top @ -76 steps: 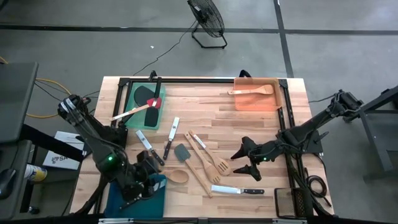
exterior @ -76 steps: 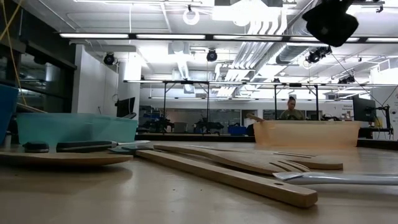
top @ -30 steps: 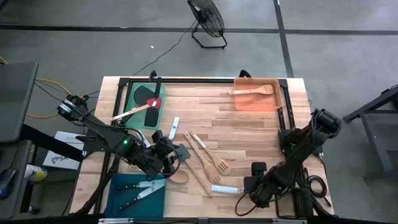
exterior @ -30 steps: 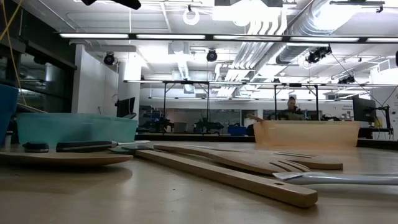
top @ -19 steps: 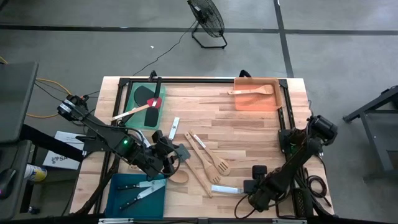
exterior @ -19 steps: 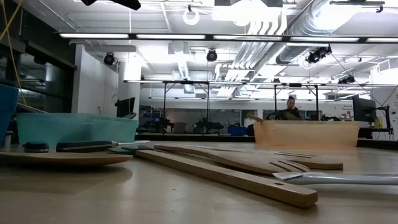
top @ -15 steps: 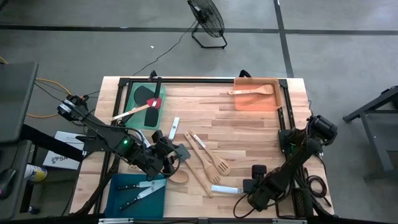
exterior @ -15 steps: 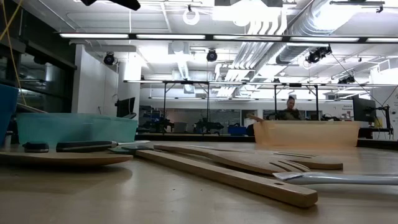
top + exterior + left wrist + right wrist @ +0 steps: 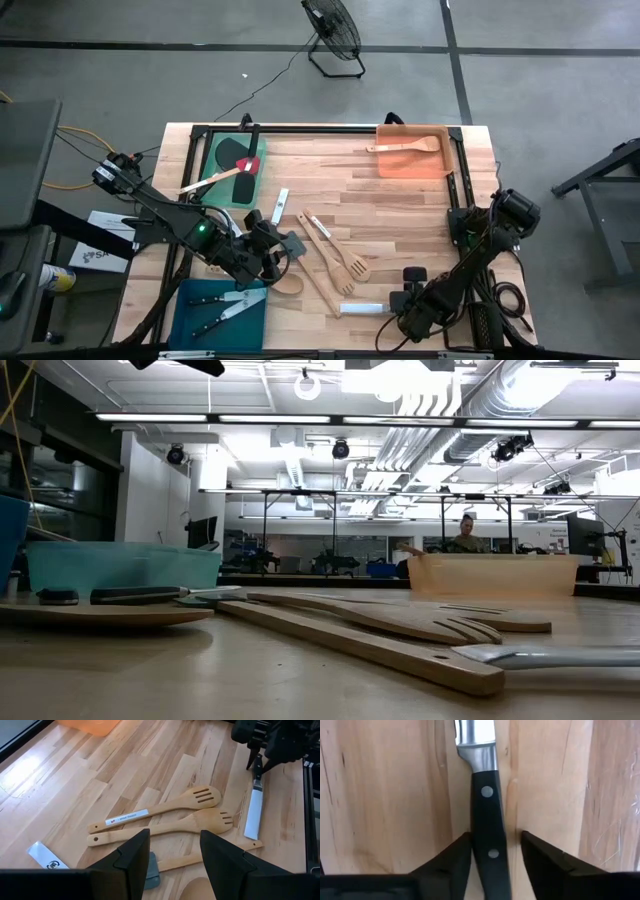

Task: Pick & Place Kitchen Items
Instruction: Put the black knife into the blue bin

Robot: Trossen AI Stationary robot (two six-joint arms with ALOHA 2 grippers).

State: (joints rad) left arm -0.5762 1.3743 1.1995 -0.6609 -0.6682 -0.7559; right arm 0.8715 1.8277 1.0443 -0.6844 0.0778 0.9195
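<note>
At the table's near edge, the right gripper [image 9: 398, 299] is down on a black-handled steel knife [image 9: 362, 308], its two dark fingers [image 9: 447, 862] spread to either side of the riveted handle; the wrist view shows the handle lying between them on the bare wood, with a gap on the one side, and contact on the other cannot be told. The knife's blade points toward the table's middle.

Across the table, the left gripper [image 9: 275, 249] hovers with its fingers apart and holding nothing, well above a grey spatula [image 9: 293, 246]. Beside it lie two pale wooden slotted turners [image 9: 165, 810] side by side, a long wooden spoon [image 9: 290, 283] and another knife [image 9: 277, 206] farther up the boards.

Two knives already rest in the teal tray [image 9: 190, 310] at the near left corner. The green tray [image 9: 217, 180] holds red and black spatulas and a wooden utensil; the orange tray [image 9: 410, 165] holds one wooden turner [image 9: 405, 146].
</note>
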